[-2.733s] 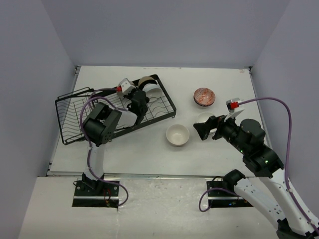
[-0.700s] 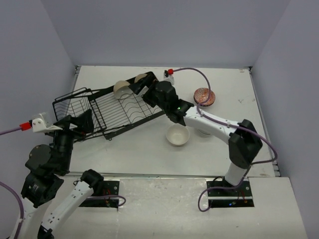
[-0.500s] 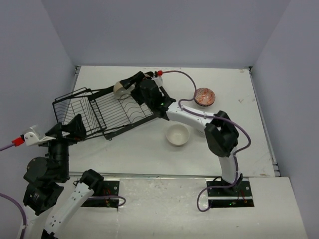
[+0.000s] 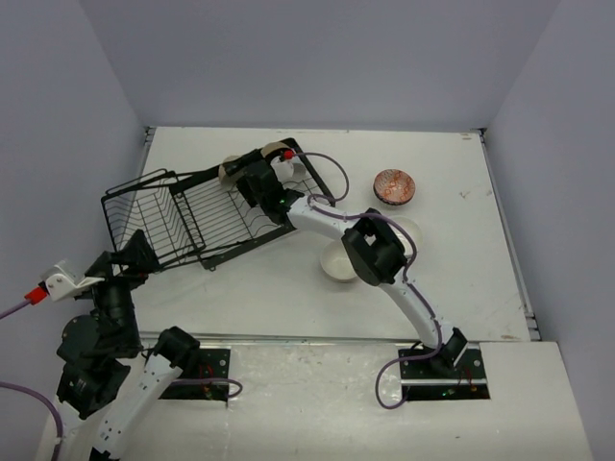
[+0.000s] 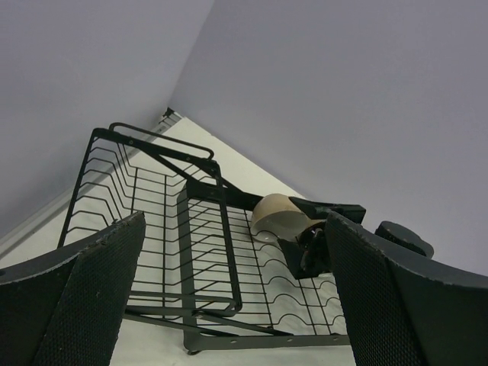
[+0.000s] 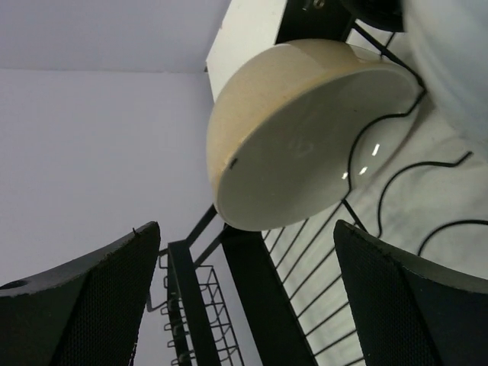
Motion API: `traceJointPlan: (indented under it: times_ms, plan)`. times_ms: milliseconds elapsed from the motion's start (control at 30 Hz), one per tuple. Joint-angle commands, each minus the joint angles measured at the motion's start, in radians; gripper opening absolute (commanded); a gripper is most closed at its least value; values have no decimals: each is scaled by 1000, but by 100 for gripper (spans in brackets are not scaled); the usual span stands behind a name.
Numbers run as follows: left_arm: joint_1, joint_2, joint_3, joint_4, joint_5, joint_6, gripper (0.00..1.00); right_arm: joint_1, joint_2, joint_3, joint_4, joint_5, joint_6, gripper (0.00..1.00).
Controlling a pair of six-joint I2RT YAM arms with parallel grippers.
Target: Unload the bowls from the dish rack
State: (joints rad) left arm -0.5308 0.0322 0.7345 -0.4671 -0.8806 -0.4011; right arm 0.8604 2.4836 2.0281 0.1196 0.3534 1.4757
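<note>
The black wire dish rack (image 4: 154,206) lies at the table's left, tilted. A beige bowl (image 4: 231,170) stands on edge in its far slots, and a second beige one (image 4: 277,151) shows just behind the right arm. My right gripper (image 4: 245,181) reaches over the rack and is open. The beige bowl (image 6: 297,152) sits just ahead of its fingertips, with no contact, and part of a pale bowl (image 6: 457,53) shows beside it. My left gripper (image 4: 137,252) is open and empty, drawn back off the rack's near-left corner. It looks across the rack (image 5: 152,213) at that beige bowl (image 5: 278,213).
On the table right of the rack are a red-brown speckled bowl (image 4: 394,186), a white bowl (image 4: 334,266) and another white bowl (image 4: 411,229), both partly hidden by the right arm. Grey walls close in the left, back and right sides.
My right gripper has slid left along the rack's far side to the beige bowl. My left arm has pulled back and up toward the near-left corner. The left gripper has opened; the right stayed open.
</note>
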Motion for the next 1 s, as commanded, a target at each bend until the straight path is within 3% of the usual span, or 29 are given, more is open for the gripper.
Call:
traceJointPlan:
  times_ms: [0,267,367,400,467,667,767,967]
  plan:
    - [-6,-11,-14,36,-38,30,100,-11,34,127,8,71,-18,95]
    - [-15,-20,-24,51,-23,36,100,-12,119,188,46,90,-11,80]
    - [-17,-21,-30,54,-9,38,100,-12,147,205,109,84,-28,70]
    - [-17,-20,-32,59,-3,44,100,-12,165,214,148,78,-57,59]
    - [-18,-17,-40,67,18,47,100,-12,185,266,173,61,-93,50]
    - [-21,-17,-43,65,37,48,100,-11,201,264,212,56,-120,32]
    - [-24,-26,-44,65,34,50,100,-11,213,282,209,42,-117,16]
    - [-29,-25,-46,64,35,53,100,-12,247,313,212,22,-97,4]
